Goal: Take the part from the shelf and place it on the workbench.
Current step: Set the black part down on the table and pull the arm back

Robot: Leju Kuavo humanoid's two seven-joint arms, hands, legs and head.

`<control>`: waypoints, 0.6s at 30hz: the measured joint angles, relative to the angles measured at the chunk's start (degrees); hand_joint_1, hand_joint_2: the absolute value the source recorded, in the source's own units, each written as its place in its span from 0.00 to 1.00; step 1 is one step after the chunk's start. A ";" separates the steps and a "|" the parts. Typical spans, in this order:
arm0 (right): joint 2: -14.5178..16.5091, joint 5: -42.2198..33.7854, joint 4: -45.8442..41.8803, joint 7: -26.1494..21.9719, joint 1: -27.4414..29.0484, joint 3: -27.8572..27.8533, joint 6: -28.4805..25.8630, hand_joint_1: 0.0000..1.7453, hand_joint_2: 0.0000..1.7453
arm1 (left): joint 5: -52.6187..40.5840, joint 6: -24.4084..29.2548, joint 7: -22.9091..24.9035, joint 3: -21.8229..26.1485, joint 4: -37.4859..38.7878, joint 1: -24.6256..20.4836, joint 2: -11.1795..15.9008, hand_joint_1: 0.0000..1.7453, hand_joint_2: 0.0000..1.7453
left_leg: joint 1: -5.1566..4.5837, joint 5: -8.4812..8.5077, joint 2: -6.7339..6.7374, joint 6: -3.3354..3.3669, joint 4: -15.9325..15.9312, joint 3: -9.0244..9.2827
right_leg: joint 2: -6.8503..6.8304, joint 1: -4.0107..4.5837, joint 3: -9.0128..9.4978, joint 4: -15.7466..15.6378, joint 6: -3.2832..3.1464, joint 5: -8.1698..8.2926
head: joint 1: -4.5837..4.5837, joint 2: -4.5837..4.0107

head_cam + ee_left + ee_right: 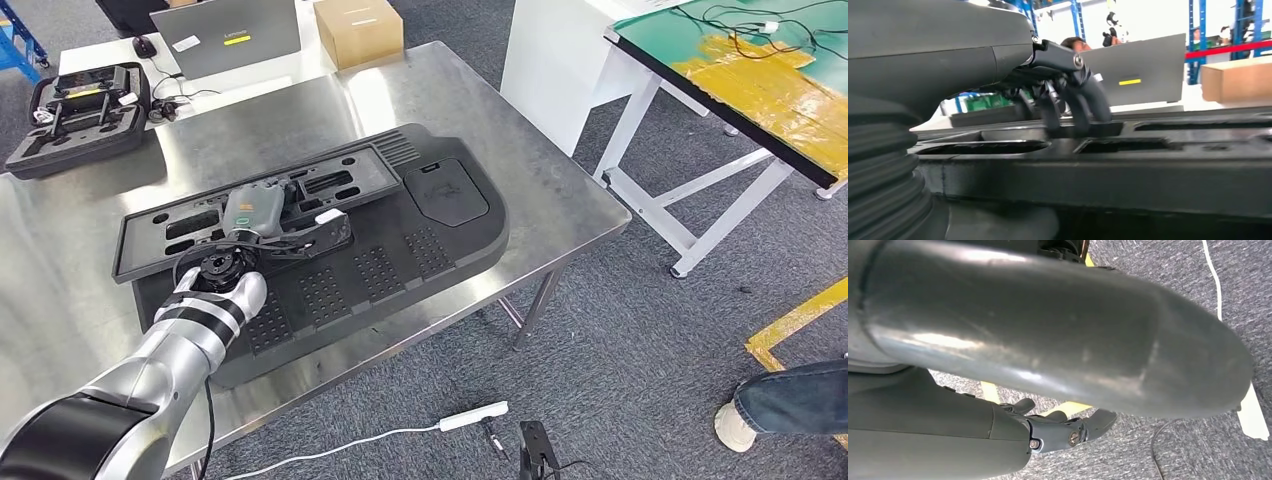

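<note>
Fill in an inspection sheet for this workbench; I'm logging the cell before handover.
Surface: steel workbench, shiny.
Job's things: large black part lies flat on it.
Clutter: black foam case, laptop, cardboard box at far edge.
Hands: left hand rests on the part, fingers curled down; right hand hangs over the floor, holding nothing.
Cables: white power strip on the carpet.
Surroundings: green-topped table; a person's shoe.

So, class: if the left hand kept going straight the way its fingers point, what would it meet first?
Probably the black part itself: the left hand rests over it, fingers curled down onto its ribbed surface. Depth is hard to judge.
</note>
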 joint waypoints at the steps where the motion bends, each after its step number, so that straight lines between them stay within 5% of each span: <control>1: 0.00 -0.09 0.00 -0.07 0.01 0.00 0.00 0.00 0.00 | 0.39 -0.08 -0.64 0.06 0.01 -0.13 -0.04 0.00 1.00 | 0.00 0.00 0.00 0.00 0.00 0.00 | 0.00 0.00 0.00 0.00 0.00 0.00 | 0.01 0.00; 6: -0.09 -1.01 0.00 -0.81 0.10 -0.03 0.00 0.00 0.00 | 3.18 -2.50 -4.89 0.79 -0.16 -1.17 -0.72 0.00 1.00 | -0.02 0.00 -0.01 0.00 0.01 -0.01 | 0.00 0.00 0.00 0.00 0.00 0.00 | 0.01 0.00; 10: -0.31 -1.49 0.00 -1.18 0.23 -0.07 0.00 0.00 0.00 | 4.80 -4.35 -6.79 1.21 -0.60 -1.97 -1.24 0.00 0.00 | -0.03 0.00 0.00 0.00 0.01 -0.01 | 0.00 0.00 -0.01 -0.01 0.00 0.00 | 0.01 0.00; 18: -0.71 -2.88 0.00 -2.22 1.04 -0.21 -0.02 0.00 0.00 | 11.69 -16.92 -10.85 1.46 -2.97 -5.15 -1.58 0.00 0.00 | -0.02 0.00 0.00 0.00 0.01 -0.01 | 0.00 0.00 0.00 0.00 0.01 0.01 | 0.01 0.00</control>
